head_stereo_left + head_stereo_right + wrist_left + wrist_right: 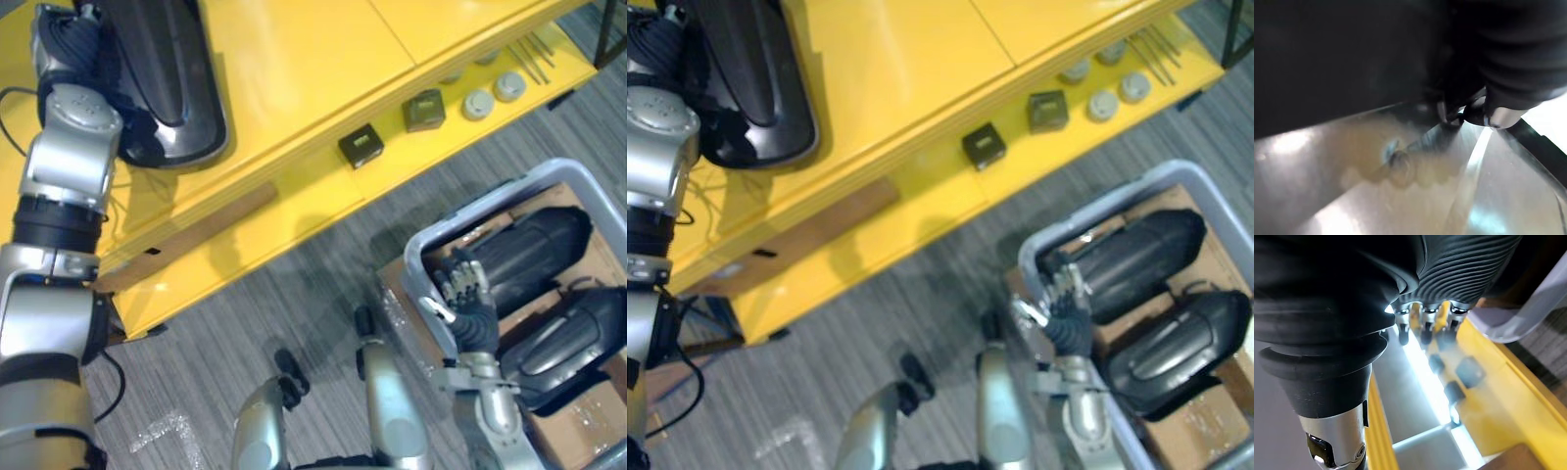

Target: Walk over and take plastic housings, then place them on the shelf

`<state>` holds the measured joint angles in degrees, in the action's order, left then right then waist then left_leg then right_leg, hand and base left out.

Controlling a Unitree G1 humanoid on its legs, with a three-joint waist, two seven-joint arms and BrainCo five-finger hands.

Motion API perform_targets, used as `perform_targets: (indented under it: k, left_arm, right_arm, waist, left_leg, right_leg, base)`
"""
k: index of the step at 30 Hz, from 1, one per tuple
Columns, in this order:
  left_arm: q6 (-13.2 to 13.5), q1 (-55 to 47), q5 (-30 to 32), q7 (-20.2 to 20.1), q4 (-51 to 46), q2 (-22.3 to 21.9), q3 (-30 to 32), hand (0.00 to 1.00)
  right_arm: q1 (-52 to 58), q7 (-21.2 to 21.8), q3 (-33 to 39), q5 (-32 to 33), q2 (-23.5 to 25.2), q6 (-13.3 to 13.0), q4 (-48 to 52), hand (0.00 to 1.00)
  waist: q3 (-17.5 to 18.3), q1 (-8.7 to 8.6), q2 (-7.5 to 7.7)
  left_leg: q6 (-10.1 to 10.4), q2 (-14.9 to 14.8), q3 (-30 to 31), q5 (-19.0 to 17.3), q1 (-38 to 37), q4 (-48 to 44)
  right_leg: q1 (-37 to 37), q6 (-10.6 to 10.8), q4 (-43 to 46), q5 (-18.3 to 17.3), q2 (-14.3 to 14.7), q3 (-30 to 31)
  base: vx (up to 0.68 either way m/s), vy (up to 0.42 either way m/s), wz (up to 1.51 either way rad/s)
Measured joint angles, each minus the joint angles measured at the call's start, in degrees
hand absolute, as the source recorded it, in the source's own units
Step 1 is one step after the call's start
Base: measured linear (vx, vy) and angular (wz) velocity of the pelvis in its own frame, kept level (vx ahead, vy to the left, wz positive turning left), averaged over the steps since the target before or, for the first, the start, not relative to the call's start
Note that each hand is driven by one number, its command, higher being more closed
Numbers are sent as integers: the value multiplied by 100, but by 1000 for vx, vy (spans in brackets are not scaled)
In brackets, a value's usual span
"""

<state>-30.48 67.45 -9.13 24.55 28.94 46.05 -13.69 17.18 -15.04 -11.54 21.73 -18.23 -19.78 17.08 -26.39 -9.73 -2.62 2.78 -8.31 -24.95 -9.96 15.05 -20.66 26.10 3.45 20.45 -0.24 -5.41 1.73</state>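
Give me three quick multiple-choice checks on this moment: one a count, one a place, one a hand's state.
1. How many black housings lie in the grey bin? A none; B two; C four.
2. The housing by the left hand lies: A on the floor; B on the yellow shelf; C in the grey bin.
3. The right hand is: A open and empty; B shut on a housing; C shut on a rod.

Answers: 1 B, two lie side by side in the bin. 2 B, it rests on the shelf's top board. 3 A, its fingers are relaxed by the bin's rim, holding nothing.
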Motion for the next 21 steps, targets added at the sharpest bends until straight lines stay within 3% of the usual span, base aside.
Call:
perform_targets:
  k: [8,14,21]
  left_arm:
    - [5,-192,-436,495,147,-224,219,0]
    - [163,-221,-431,1164,143,-325,413,0]
    - [278,-191,-440,2249,133,-390,482,0]
  right_arm:
    - [-31,-68,-160,-3,-13,0,-5,0]
    - [-77,-232,-182,0,-12,-5,-5,0]
    - [-73,-284,-289,-3,12,-26,-7,0]
  waist:
    - [57,24,-51]
    - [57,39,-52]
    - [58,36,-51]
  left_leg:
    - [0,-16,-60,1,110,-9]
    - [0,-20,-59,1,126,-17]
    - [-30,-95,-60,-34,285,-205]
  right_leg:
    - [139,-6,4,25,8,28]
    - [149,-8,12,27,7,27]
    - [203,-8,36,38,19,-19]
  base:
    - [0,-12,-1]
    - [0,0,0]
    - [-10,-20,3]
